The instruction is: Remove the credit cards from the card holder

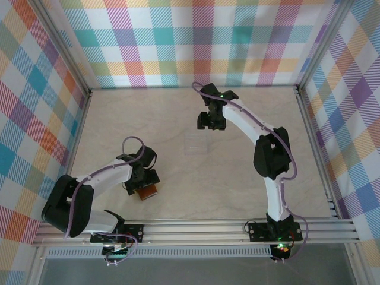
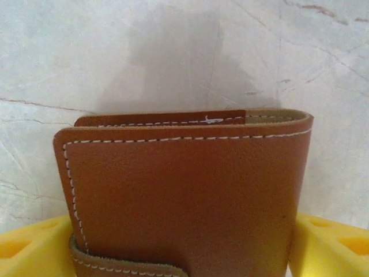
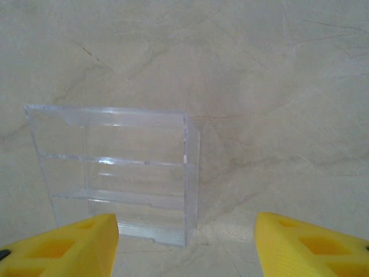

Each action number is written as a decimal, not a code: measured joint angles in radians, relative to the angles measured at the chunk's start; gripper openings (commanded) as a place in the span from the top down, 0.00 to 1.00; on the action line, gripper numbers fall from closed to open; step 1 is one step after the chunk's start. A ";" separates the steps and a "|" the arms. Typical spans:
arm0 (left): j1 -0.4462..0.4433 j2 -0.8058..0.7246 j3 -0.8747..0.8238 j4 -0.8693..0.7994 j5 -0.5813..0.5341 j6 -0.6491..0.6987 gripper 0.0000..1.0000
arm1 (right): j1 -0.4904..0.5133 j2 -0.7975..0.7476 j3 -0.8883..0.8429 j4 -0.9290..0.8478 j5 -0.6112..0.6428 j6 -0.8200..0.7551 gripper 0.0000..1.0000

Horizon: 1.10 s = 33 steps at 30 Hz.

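Observation:
The card holder (image 2: 184, 190), a brown leather wallet with white stitching, is folded shut, its little side tab along the bottom. It fills the gap between my left gripper's (image 2: 183, 245) yellow fingers (image 2: 34, 248), which press against both of its sides. From above, the card holder (image 1: 148, 191) pokes out under the left gripper (image 1: 141, 180) near the table's front left. The credit cards are hidden. My right gripper (image 3: 185, 236) is open with nothing between its fingers; in the top view the right gripper (image 1: 211, 122) hangs over the far middle of the table.
A clear plastic box (image 3: 115, 173) with inner ledges lies on the marbled table (image 3: 288, 115) just ahead and left of the right gripper; from above the clear box (image 1: 195, 144) is faint at mid table. Checked walls (image 1: 190, 41) enclose three sides.

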 measured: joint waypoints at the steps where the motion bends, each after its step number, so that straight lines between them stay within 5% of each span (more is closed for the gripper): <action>1: -0.008 0.009 0.007 -0.004 0.000 0.006 0.17 | 0.000 -0.014 -0.016 0.003 0.000 -0.005 0.34; 22: -0.356 0.557 0.659 -0.063 0.071 0.175 0.18 | -0.139 -0.422 -0.656 0.152 -0.002 -0.008 0.32; 33: -0.400 0.640 0.768 -0.125 0.073 0.190 0.08 | -0.143 -0.496 -0.797 0.225 -0.134 0.037 0.34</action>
